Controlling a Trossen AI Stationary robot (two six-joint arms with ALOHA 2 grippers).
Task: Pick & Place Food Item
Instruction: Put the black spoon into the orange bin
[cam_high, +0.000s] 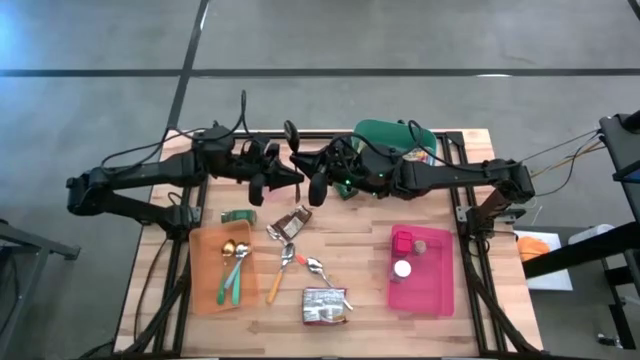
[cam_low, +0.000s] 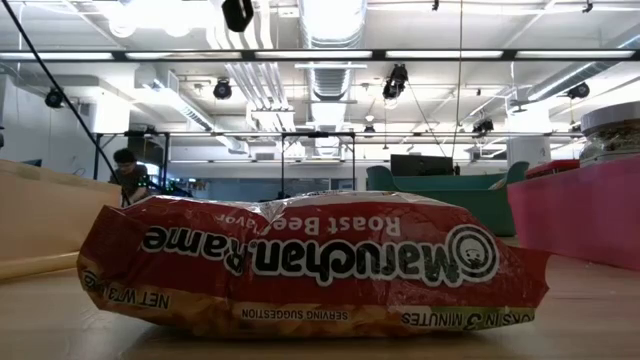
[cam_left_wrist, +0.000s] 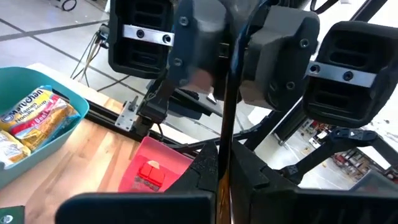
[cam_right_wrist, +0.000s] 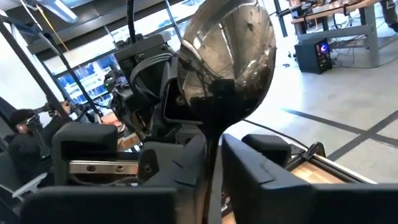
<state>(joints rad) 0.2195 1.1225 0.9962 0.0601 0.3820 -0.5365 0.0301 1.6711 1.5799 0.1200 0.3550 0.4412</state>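
Observation:
High over the middle of the table my two grippers meet tip to tip. My left gripper and my right gripper both hold the same metal spoon. In the left wrist view the spoon shows only as a thin dark handle, edge-on. A red ramen packet lies flat on the table near the front edge and fills the low view. More ramen packets lie in the green bin at the far edge. My left gripper pinches the spoon's thin handle between its two fingers, coming level from the table's left. The spoon is lifted well clear of the table. How far along the handle it holds does not show. My right gripper has the spoon's handle just below the bowl between its two fingers, coming level from the table's right. The bowl stands out sideways from the fingertips, toward the table's far edge. The spoon is clear of the table.
An orange tray at the front left holds spoons. A pink tray at the right holds a red block and a small jar. Loose spoons, a brown wrapper and a small green item lie mid-table.

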